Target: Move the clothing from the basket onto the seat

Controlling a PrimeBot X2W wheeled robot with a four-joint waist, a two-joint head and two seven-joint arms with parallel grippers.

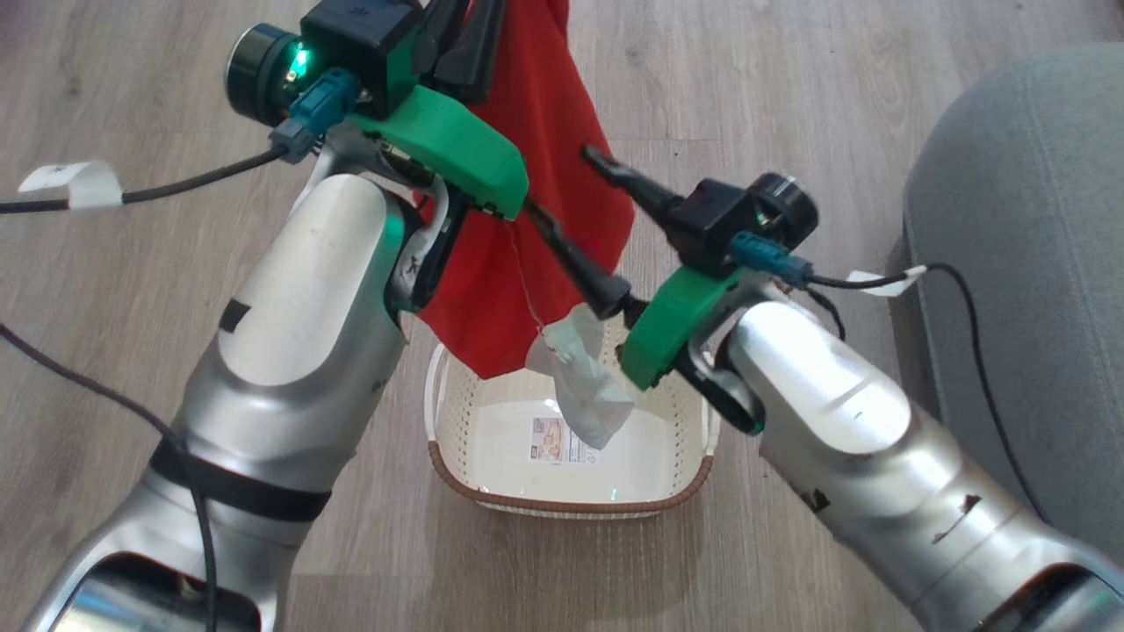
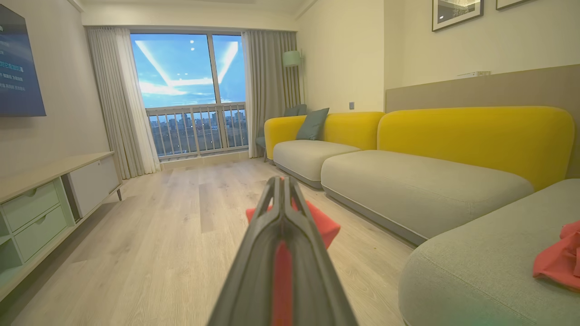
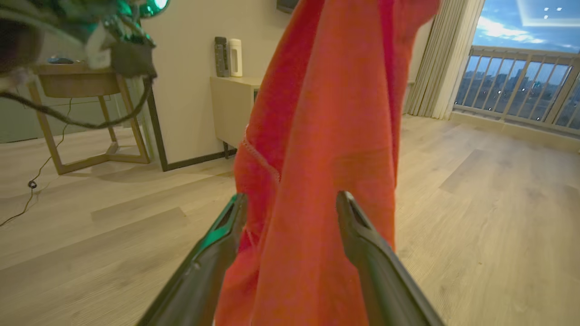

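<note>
Clothing (image 1: 544,132), red, hangs above the basket (image 1: 571,505), pinched in the left jaws pressed together at eleven o'clock; right jaws spread around it; seat (image 1: 1019,219) at three o'clock.

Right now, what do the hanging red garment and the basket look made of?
Red garment: soft matte fabric, likely knit; drapes in folds, loose thread. Basket: smooth cream plastic, perforated walls; brown rim looks woven, maybe moulded.

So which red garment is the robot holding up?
The hanging red garment, above the basket, pinched in the shut left gripper. The other red garment lies loose on the grey seat.
</note>
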